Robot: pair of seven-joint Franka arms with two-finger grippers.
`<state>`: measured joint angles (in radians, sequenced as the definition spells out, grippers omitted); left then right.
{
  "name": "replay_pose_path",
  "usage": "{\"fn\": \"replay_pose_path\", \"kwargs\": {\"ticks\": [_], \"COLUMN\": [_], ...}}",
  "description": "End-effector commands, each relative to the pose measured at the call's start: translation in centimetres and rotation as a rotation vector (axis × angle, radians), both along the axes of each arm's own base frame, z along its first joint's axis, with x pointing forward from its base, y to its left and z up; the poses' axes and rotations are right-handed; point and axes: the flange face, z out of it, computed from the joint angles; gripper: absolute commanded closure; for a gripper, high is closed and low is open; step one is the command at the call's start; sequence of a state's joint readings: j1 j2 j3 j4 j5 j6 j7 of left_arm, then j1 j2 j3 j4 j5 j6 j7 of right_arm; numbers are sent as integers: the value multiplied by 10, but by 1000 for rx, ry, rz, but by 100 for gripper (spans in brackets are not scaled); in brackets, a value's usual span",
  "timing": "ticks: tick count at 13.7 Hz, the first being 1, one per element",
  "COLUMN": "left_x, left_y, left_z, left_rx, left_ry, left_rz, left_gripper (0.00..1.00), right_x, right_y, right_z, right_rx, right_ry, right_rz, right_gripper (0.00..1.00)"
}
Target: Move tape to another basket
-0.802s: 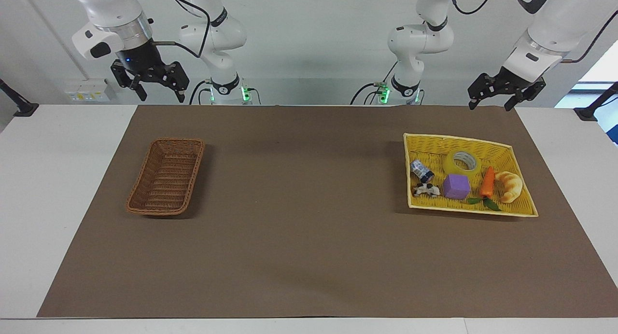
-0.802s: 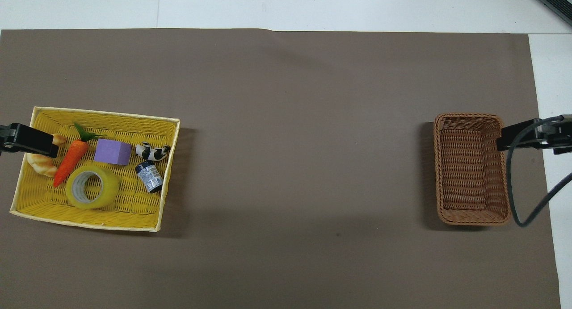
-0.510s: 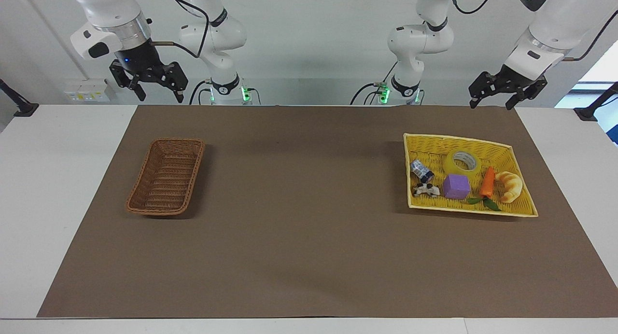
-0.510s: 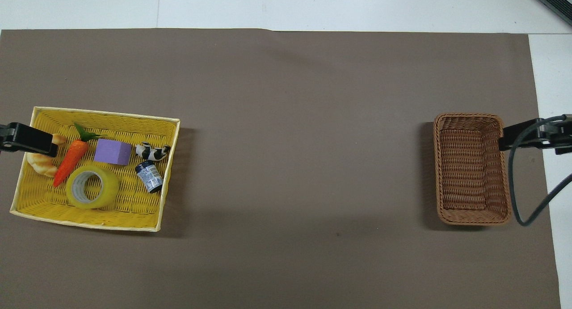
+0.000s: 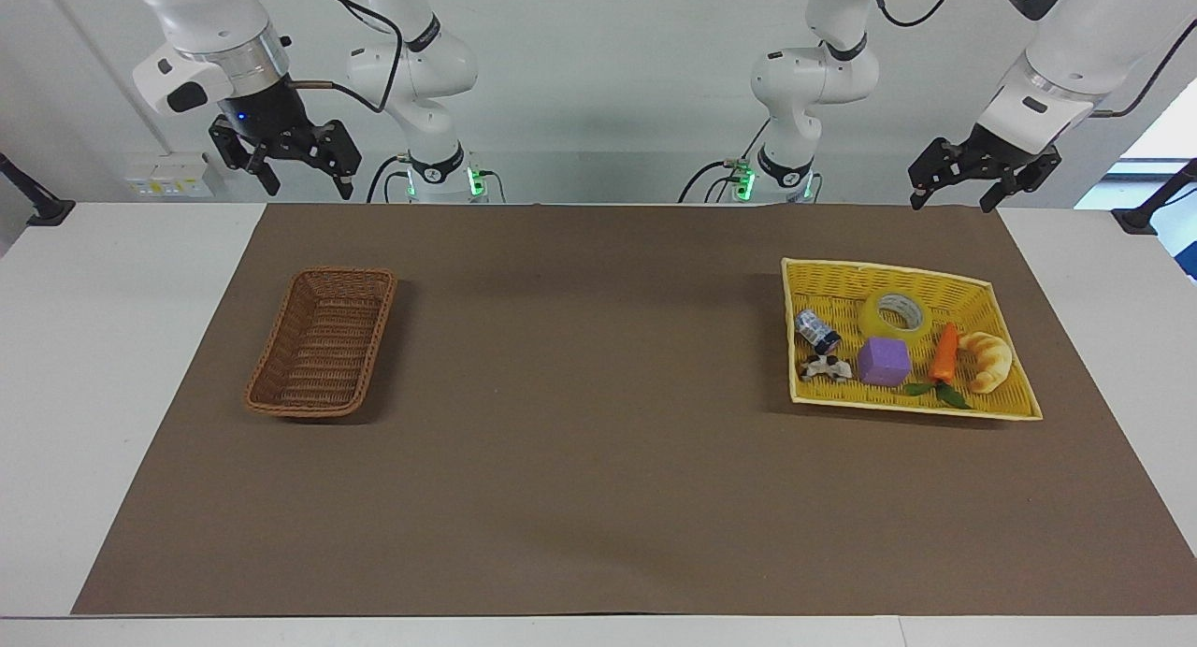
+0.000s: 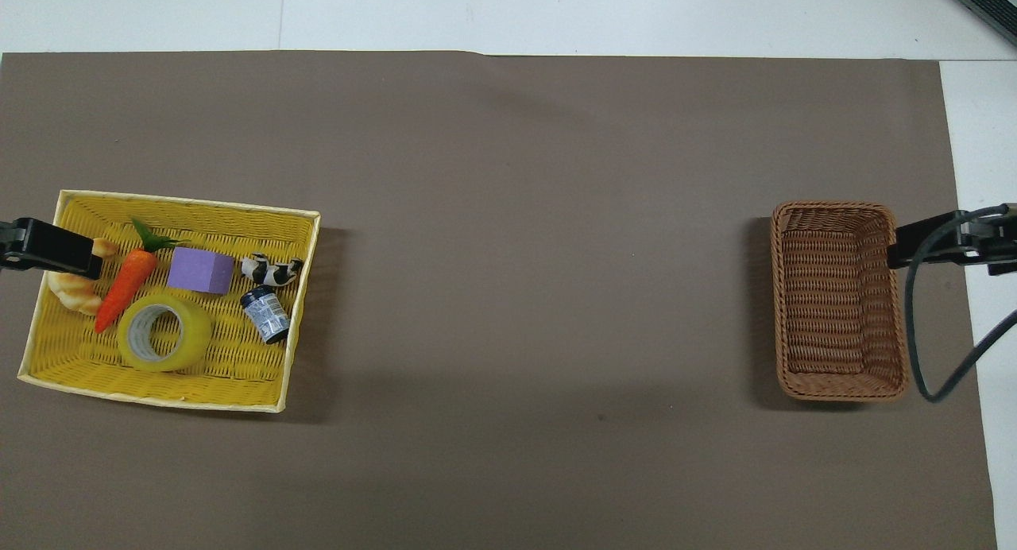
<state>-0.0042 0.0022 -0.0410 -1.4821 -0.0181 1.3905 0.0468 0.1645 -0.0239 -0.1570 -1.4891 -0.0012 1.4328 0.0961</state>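
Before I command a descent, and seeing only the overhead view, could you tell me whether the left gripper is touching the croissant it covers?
Observer: No, the left gripper hangs high above the table, clear of the croissant.
Operator: Thank you. Are its fingers open?
Observer: Yes, open and empty; the tape lies untouched in the yellow basket.
Operator: And the right gripper?
Observer: The right gripper waits raised too, open.
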Motion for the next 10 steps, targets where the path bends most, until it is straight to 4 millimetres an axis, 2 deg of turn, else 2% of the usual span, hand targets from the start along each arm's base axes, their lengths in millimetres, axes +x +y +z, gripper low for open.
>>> {"fn": "replay_pose_path", "kwargs": {"ticks": [1,10], "left_x": [3,0], "left_y": [2,7], "left_z": [5,-1], "left_rx": [15,15], "left_ry": [-12,-7], "left_rz": [-8,-6], "left_gripper": [0,0], "right_x": [-5,-5], "right_y": [-3,-3], "right_z": [0,0], "right_rx": [-5,-5], "right_ry": [-12,-12], "right_rz": [-3,-3], "right_gripper": [0,0]}}
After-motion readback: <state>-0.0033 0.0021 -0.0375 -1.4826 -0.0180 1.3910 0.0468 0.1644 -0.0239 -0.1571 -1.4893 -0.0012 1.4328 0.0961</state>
